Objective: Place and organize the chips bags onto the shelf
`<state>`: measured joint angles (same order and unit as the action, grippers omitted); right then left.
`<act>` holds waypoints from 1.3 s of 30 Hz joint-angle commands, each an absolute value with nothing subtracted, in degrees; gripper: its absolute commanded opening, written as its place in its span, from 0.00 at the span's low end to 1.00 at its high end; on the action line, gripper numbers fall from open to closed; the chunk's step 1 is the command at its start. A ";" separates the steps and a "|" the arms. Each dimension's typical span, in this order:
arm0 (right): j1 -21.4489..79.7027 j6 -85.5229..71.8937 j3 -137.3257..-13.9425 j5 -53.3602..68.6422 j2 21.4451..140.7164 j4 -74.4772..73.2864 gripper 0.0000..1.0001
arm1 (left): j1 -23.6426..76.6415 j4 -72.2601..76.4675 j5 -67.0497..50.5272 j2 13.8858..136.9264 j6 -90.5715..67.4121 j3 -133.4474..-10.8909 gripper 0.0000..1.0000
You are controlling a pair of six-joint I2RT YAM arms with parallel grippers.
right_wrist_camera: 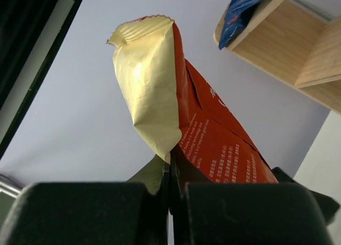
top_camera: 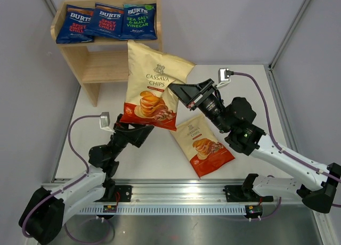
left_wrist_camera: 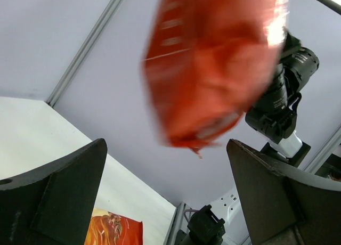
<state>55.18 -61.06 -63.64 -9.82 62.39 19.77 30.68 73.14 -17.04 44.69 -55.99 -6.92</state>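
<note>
At the far left the shelf (top_camera: pixel 109 68) stands on the table (top_camera: pixel 154 160). Three blue bags are laid side by side on its top tier: two marked spicy sweet chilli (top_camera: pixel 76 24) (top_camera: pixel 109 20) and, on the right, a green-topped bag (top_camera: pixel 139 21). They overlap slightly at the edges, and the lower tier is seen bare.

At the near left, the left gripper (left_wrist_camera: pixel 165 170) is pointed upward with its fingers spread wide. Nothing is held between them. In the left wrist view the red-orange underside of the held bag (left_wrist_camera: pixel 213 69) is seen blurred above the fingers and apart from them.

In the middle, that held bag (top_camera: pixel 152 88), cream with a red-orange bottom, is lifted clear of the table and tilted. Its top lies near the shelf's front right corner; whether it touches the wood cannot be told. It is pinched at its right edge by the right gripper (top_camera: pixel 184 91), whose fingers are shut tight on a fold of the bag (right_wrist_camera: pixel 170 149), as the right wrist view shows.

Just right of centre, the second cream bag (top_camera: pixel 202 145) lies flat on the table, face up. It is below the right arm and untouched by either gripper.
</note>
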 commanded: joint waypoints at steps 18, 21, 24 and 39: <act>55.90 -74.52 -57.04 -9.50 60.99 35.15 0.00 | 36.74 88.69 -13.89 41.22 -47.29 -13.27 0.99; 56.16 -75.85 -55.03 -10.28 61.35 37.70 0.00 | 36.74 86.57 -11.61 40.96 -47.02 -14.59 0.99; 57.91 -75.94 -51.34 -14.58 60.47 40.69 0.00 | 36.74 86.66 -8.19 40.52 -47.29 -14.68 0.85; 62.93 -68.40 -42.54 -32.24 56.61 40.71 0.16 | 36.65 68.07 -0.26 31.48 -48.96 -13.09 0.31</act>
<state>62.26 -73.60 -43.22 -25.17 60.14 43.27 36.84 68.77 -7.16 35.86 -49.98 -11.57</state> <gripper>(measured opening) 0.104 0.474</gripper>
